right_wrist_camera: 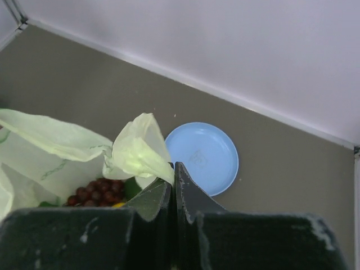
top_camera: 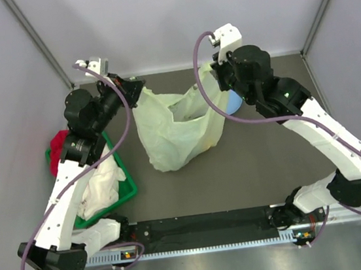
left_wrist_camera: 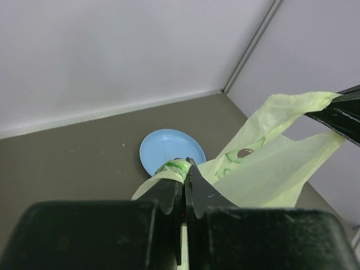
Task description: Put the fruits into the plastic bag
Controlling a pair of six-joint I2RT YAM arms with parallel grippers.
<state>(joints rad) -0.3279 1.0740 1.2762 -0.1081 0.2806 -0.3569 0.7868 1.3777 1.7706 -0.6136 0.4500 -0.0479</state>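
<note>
Left tool (left_wrist_camera: 184, 167) clenched on one bag handle, right tool (right_wrist_camera: 172, 179) clenched on other handle. Plastic bag (top_camera: 173, 132) stretched between them mid-desk (top_camera: 257, 171), mouth open upward. Grape bunch (right_wrist_camera: 97, 191) inside bag, seen through mouth in right wrist view. Orange-yellow sliver beside it, too little showing to identify. Blue plate (right_wrist_camera: 203, 158) on desk just behind bag. Green tray (top_camera: 129, 189) at left holds white cloths (top_camera: 101, 184), red cloth (top_camera: 56, 153) at far end.
</note>
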